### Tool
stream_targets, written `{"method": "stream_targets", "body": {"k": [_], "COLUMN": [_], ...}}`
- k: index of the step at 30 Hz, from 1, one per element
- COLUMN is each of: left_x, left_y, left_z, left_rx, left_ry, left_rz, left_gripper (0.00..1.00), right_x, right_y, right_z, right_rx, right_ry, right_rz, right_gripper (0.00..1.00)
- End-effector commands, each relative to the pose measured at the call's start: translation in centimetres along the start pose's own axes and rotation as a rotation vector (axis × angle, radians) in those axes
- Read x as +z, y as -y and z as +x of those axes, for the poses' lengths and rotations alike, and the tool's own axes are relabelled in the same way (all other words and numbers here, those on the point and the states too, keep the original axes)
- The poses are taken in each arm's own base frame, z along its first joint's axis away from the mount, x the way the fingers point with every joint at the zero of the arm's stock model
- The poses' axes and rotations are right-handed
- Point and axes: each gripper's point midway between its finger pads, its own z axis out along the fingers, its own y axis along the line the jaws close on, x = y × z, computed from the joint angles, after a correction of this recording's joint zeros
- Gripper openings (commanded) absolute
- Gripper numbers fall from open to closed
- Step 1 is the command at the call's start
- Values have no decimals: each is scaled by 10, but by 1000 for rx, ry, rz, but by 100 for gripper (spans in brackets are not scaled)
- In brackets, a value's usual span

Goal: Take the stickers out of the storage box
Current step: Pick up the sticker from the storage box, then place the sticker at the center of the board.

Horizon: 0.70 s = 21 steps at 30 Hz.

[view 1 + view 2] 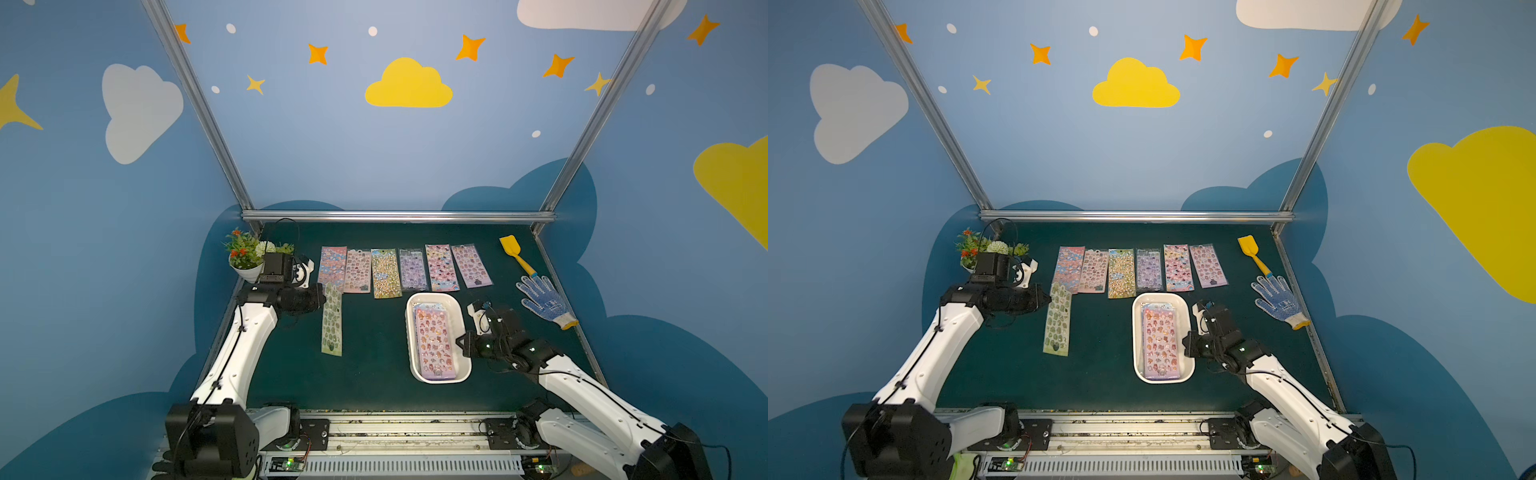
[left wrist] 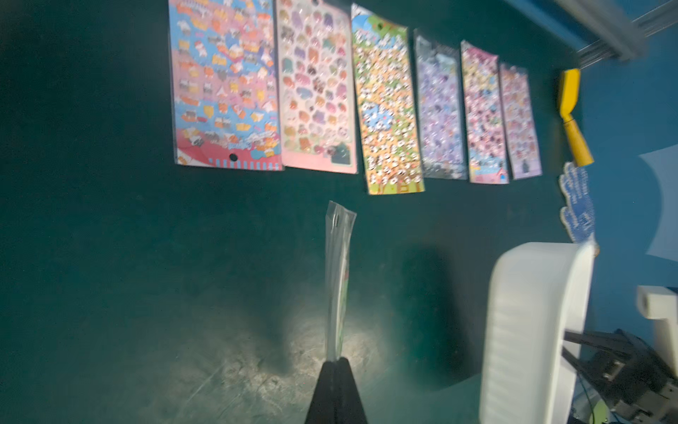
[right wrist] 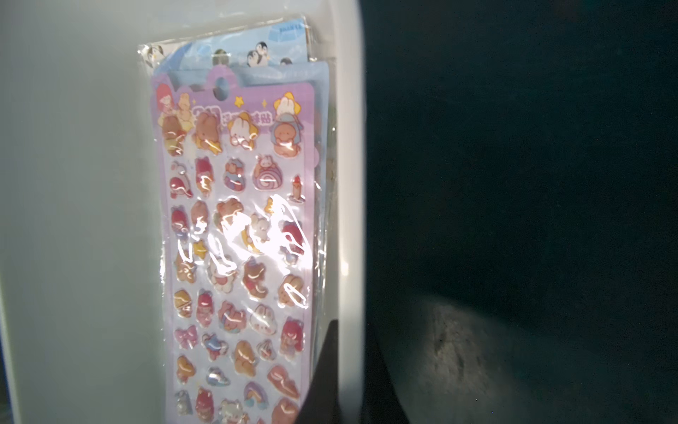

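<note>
The white storage box (image 1: 432,296) (image 1: 1160,296) sits right of the table's middle. A stack of stickers lies inside it, a purple sheet (image 1: 436,338) (image 3: 234,238) on top. My right gripper (image 1: 459,343) (image 3: 348,330) is shut on the box's right wall, one finger inside and one outside. My left gripper (image 1: 325,296) (image 2: 336,361) is shut on one end of a green sticker sheet (image 1: 332,320) (image 2: 338,279), which shows edge-on in the left wrist view. Several more sheets (image 1: 386,272) (image 2: 385,102) lie side by side in a row behind the box.
A white flower pot (image 1: 245,268) stands at the back left, beside my left arm. A yellow toy shovel (image 1: 517,254) and a blue-dotted glove (image 1: 544,301) lie along the right edge. An aluminium rail (image 1: 399,216) borders the table's back.
</note>
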Motion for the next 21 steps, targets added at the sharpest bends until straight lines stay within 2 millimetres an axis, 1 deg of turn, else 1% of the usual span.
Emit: {"method": "stream_targets", "body": {"k": [1,5,11,16,21], "left_x": [11,24,34,41,59], "left_y": [-20,-36,-59,-66,-75], "left_z": [6,6,1,-9,-11], "left_rx": [19,12,-25,-35,-38], "left_ry": [-79,-113,-133,-142,-212], "left_rz": [-52,-81,-98,-69,-55], "left_gripper": [3,3,3,3,3], "right_x": [-7,-8,-5,-3,-2], "right_y": [-17,-18,-19,-20,-19], "right_z": [-9,-6,-5,-4,-4], "right_rx": [-30,-40,-45,-47,-48], "right_ry": [40,47,34,28,27], "right_rz": [-67,-72,-73,-74,-70], "right_gripper": [0,0,0,0,0]}}
